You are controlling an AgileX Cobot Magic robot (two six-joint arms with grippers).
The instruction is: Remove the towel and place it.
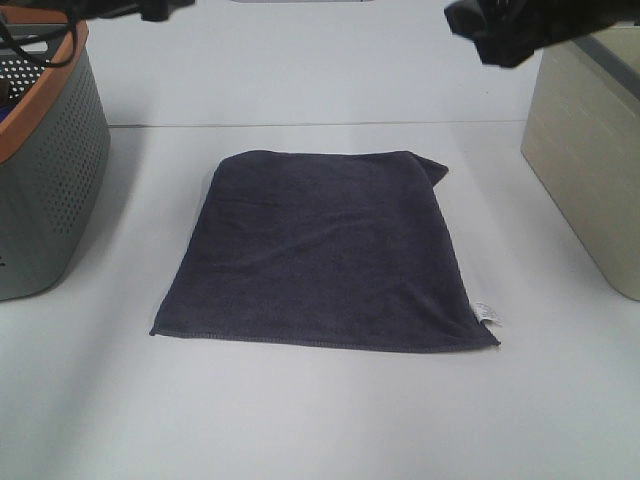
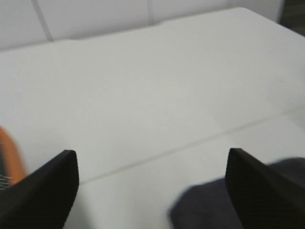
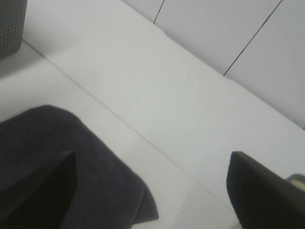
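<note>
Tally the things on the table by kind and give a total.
Towel: 1
Basket: 1
Beige bin: 1
Total: 3

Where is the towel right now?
In the high view, the towel lies spread flat mid-table, between the grey perforated basket at left and the beige bin at right, touching neither.
</note>
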